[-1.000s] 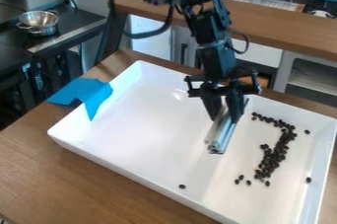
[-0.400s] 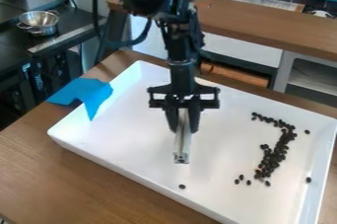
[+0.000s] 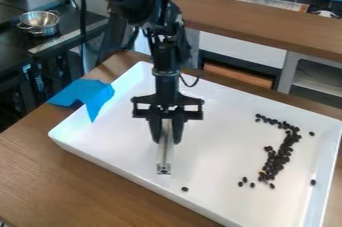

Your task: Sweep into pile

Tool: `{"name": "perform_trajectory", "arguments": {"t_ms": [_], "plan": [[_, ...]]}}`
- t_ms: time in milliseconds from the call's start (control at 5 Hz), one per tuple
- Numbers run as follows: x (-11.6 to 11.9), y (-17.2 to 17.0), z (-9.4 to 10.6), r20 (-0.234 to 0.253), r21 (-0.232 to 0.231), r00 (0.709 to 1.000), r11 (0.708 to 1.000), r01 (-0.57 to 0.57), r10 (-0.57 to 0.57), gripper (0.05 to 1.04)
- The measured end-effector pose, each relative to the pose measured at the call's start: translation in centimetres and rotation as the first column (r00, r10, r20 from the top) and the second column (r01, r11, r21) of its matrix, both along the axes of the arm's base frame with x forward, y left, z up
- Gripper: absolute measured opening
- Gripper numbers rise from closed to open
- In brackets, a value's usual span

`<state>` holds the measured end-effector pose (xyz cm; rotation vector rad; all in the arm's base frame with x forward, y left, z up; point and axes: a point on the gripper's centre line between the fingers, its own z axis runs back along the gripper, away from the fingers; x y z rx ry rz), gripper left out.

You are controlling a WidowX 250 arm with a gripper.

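Pinching the stiff-looking metal bar (image 3: 164,160) by its upper end in the gripper (image 3: 167,140), near the front edge of the tray (image 3: 120,131), I judged the beans (image 3: 274,162) toward its right edge light, hard and likely to roll if pushed fast.

dark beans (image 3: 272,162), crookedly banded with strays, in tray (image 3: 123,133); metal bar (image 3: 163,160) in claw (image 3: 167,141)

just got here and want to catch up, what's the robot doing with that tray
The robot arm's jaws grip a metal bar over the white tray, apparently to sweep dark beans into a pile. Most beans lie in a crooked band toward the tray's right side in the picture; a few are scattered, including one near the front edge, close to the bar.
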<state>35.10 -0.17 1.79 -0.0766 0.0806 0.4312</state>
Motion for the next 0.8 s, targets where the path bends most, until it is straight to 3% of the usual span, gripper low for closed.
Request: {"name": "perform_trajectory", "arguments": {"t_ms": [800], "plan": [[-0.5,-0.2,-2.3,0.015,0.051,0.999,0.998,-0.040,0.039,0.368]]}}
